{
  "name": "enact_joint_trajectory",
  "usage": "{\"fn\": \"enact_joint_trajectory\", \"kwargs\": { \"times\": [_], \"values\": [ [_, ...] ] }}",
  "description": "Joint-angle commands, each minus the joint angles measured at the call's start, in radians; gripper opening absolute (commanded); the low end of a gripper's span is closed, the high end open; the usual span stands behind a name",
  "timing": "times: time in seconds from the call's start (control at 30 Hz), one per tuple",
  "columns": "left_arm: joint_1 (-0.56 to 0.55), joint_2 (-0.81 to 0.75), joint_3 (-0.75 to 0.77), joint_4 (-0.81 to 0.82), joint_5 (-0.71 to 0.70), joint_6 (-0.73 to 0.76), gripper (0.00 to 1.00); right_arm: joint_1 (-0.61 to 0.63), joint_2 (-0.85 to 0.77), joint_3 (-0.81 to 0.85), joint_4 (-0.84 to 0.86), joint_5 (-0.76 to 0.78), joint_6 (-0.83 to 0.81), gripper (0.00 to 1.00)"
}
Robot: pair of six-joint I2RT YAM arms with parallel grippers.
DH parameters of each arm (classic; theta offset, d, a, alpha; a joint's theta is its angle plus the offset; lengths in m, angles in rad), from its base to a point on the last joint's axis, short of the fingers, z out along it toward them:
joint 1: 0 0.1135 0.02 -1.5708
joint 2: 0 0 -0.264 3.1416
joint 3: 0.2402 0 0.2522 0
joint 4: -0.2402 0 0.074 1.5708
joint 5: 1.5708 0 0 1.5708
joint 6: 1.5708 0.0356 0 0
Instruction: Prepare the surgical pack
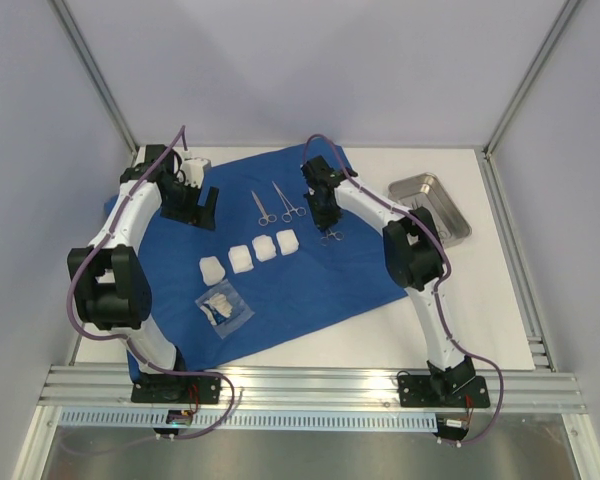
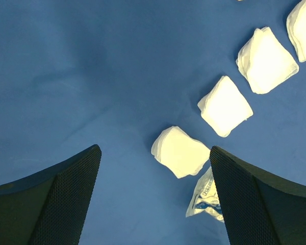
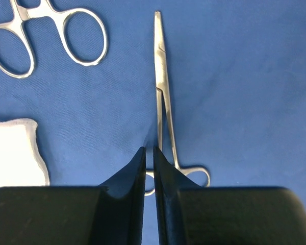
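The royal-blue drape [image 1: 310, 285] lies spread flat on the table. Several white gauze squares [image 1: 252, 254] sit in a diagonal row on it, also in the left wrist view [image 2: 224, 106]. Two silver scissor-like instruments [image 1: 276, 205] lie behind the gauze. My right gripper [image 1: 328, 226] is nearly shut just above the ring handle of a third silver instrument [image 3: 162, 87], whose tip points away over the drape; the gripper shows in its wrist view [image 3: 148, 150]. My left gripper [image 1: 202, 205] is open and empty over the drape's back left [image 2: 155, 148]. The steel tray [image 1: 450, 215] stands at the right.
A clear plastic packet [image 1: 223, 308] with white contents lies on the drape's near left, also in the left wrist view [image 2: 206, 196]. A white part of the left gripper shows at the drape's back edge. The ring handles of another instrument [image 3: 51, 41] and a gauze square [image 3: 15, 153] are near my right gripper.
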Motion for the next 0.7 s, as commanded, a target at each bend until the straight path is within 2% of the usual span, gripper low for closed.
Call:
{"fn": "enact_joint_trajectory", "kwargs": {
  "times": [0.0,0.47,0.67],
  "values": [
    [0.001,-0.008,0.025,0.002,0.027,-0.017,0.96,0.004,-0.084,0.028,-0.028,0.037,-0.034,0.13],
    [0.001,-0.014,0.029,-0.001,0.001,0.008,0.97,0.004,-0.058,-0.033,0.001,0.059,-0.057,0.12],
    [0.001,-0.014,0.029,-0.001,-0.02,0.015,0.97,0.005,-0.012,-0.009,-0.009,0.056,-0.051,0.11]
  ]
}}
